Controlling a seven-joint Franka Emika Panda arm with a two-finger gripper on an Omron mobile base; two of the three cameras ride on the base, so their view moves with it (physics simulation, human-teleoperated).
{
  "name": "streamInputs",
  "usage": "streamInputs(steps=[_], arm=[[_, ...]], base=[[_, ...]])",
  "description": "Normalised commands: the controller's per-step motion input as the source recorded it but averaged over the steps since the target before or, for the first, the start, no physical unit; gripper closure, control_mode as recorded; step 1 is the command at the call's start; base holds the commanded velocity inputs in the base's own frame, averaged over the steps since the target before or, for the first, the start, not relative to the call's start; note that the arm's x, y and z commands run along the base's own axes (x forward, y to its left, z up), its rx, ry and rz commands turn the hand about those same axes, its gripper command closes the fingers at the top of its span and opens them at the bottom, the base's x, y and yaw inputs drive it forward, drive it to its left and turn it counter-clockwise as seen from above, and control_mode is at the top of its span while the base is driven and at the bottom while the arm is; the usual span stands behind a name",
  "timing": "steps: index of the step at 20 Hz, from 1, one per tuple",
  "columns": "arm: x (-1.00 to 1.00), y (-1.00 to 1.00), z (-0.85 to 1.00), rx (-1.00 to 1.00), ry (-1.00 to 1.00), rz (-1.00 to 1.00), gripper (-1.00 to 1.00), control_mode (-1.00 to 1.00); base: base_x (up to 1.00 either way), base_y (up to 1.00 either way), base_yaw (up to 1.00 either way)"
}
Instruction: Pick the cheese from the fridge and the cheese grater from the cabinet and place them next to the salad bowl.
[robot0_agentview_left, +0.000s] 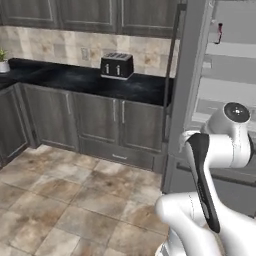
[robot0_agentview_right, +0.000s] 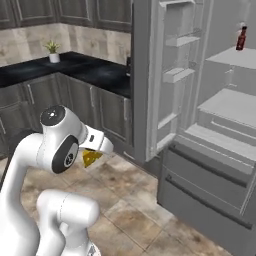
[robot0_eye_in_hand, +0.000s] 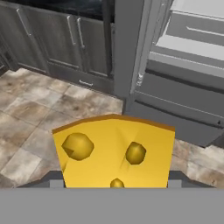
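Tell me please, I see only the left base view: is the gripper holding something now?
Observer: Yes. In the hand view the cheese sits between the fingers of the gripper.
Operator: Is the fridge open? I see only its edge.
Observer: Yes. In the right base view the fridge has its door swung wide, with pale shelves showing.
Operator: Is anything left inside?
Observer: A dark bottle stands on an upper shelf.
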Motion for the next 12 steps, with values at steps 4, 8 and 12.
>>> streamInputs(steps=[4,8,12], arm=[[0.0,0.0,0.0,0.0,0.0,0.0,1.0,1.0],[0.0,0.0,0.0,0.0,0.0,0.0,1.0,1.0],[0.0,0.0,0.0,0.0,0.0,0.0,1.0,1.0]], base=[[-0.52,0.28,0.49],[-0.55,0.4,0.52],[-0.49,0.44,0.55]])
